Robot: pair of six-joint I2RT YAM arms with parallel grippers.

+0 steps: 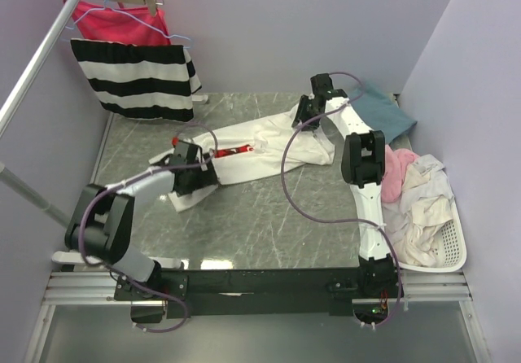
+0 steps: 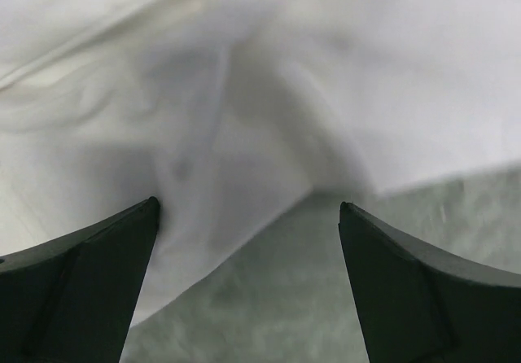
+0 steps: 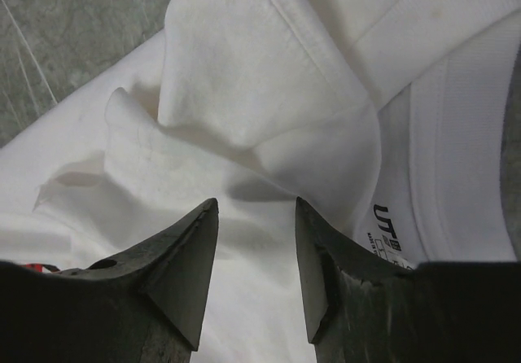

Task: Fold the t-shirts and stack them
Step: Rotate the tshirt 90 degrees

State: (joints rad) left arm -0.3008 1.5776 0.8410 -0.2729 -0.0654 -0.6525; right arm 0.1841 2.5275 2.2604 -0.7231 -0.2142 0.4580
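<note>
One white tee (image 1: 269, 158) lying rumpled, one teal tee (image 1: 389, 112) – pale tees (image 1: 419, 208) heaped, uncounted. Left gripper (image 2: 248, 210) jaws wide, hem between; right gripper (image 3: 256, 207) half apart above the collar.

Bright, even light falls from above, with pale glare on the tabletop (image 1: 203, 263). Beyond the left fingers (image 2: 89, 282) the tee (image 2: 326, 78) is blurred and softly shadowed; ahead of the right fingers (image 3: 183, 273) it is sharp, with shadow between them.

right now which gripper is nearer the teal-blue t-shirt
Right. The right gripper is over the white t-shirt collar, beside the teal-blue t-shirt; the left gripper is at the white one's far end.
</note>
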